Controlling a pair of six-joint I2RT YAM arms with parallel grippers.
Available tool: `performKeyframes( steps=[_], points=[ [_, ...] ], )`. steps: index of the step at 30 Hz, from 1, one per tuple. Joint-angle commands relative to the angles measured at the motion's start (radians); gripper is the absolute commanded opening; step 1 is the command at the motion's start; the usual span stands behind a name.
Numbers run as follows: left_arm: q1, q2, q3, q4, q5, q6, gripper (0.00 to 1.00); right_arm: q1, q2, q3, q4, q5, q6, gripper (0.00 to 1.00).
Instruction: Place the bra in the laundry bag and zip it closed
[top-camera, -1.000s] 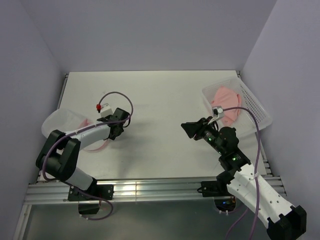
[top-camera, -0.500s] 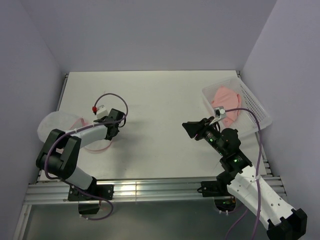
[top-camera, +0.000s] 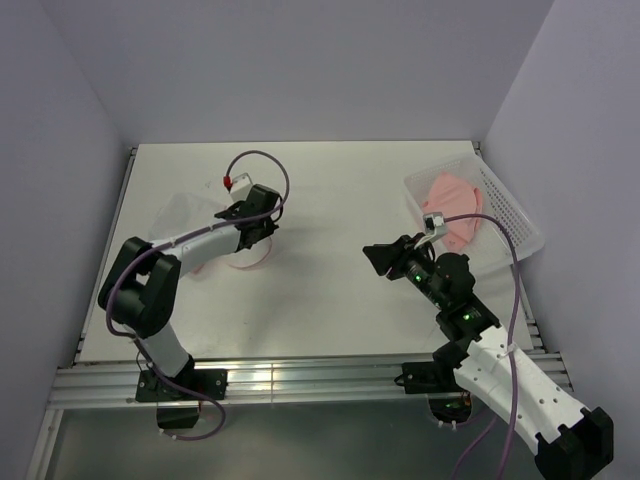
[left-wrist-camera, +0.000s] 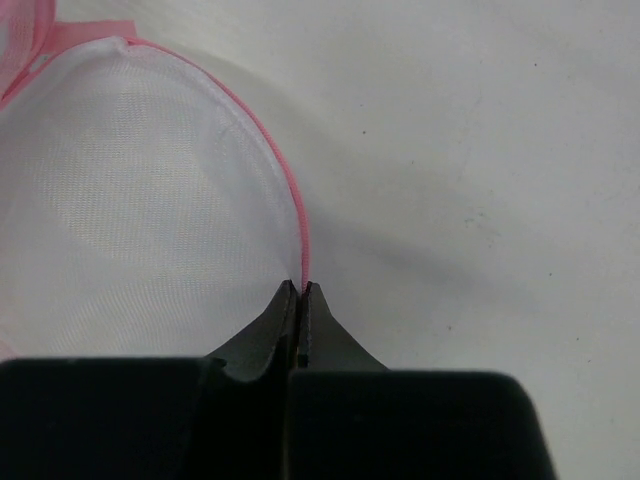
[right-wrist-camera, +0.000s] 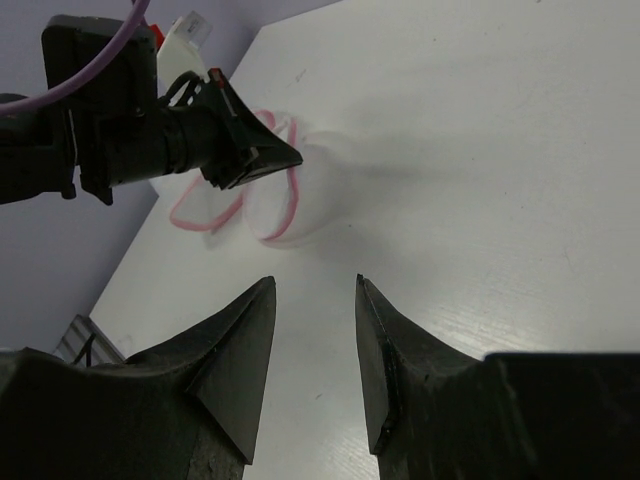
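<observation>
The bag is pinched by its pink rim in the clenched left tool, while the bra lies in the basket at the far right, well apart. The right tool is held parted and empty between them. Little is judged done: the bra is yet to be picked, bagged and zipped in.

We've got 1 white perforated basket at the right edge of the pale tabletop, near the far corner, close by the lavender wall. Aluminium rails run along the near edge.
</observation>
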Motion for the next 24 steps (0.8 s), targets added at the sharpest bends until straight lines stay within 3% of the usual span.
performKeyframes(
  steps=[1,7,10,11,14,18,20,22,24],
  points=[
    [0.0,0.061,0.064,0.045,0.038,0.001,0.0,0.01,0.005,0.023,0.012,0.029,-0.028,0.45],
    [0.0,0.093,0.087,0.086,0.061,-0.025,0.02,0.011,0.019,0.035,-0.002,0.043,-0.034,0.45],
    [-0.002,0.061,0.068,0.106,0.065,-0.023,0.38,0.016,0.04,0.044,-0.002,0.045,-0.031,0.46],
    [-0.002,0.05,0.061,0.114,0.071,-0.02,0.64,0.017,0.043,0.05,-0.005,0.049,-0.032,0.46],
    [-0.005,-0.011,0.054,0.122,0.085,0.009,0.8,0.019,0.063,0.07,-0.011,0.062,-0.028,0.47],
    [-0.006,-0.128,0.026,0.106,0.084,0.07,0.81,0.023,0.084,0.107,-0.013,0.074,-0.008,0.47],
    [-0.006,-0.226,-0.044,0.106,0.076,0.101,0.81,0.023,0.092,0.121,-0.01,0.103,0.003,0.41],
    [-0.006,-0.357,-0.119,0.17,0.131,0.148,0.79,0.023,0.104,0.145,-0.016,0.144,0.006,0.2],
    [-0.018,-0.492,-0.225,0.213,0.229,0.197,0.77,0.023,0.156,0.184,-0.039,0.178,-0.022,0.04]
  ],
)
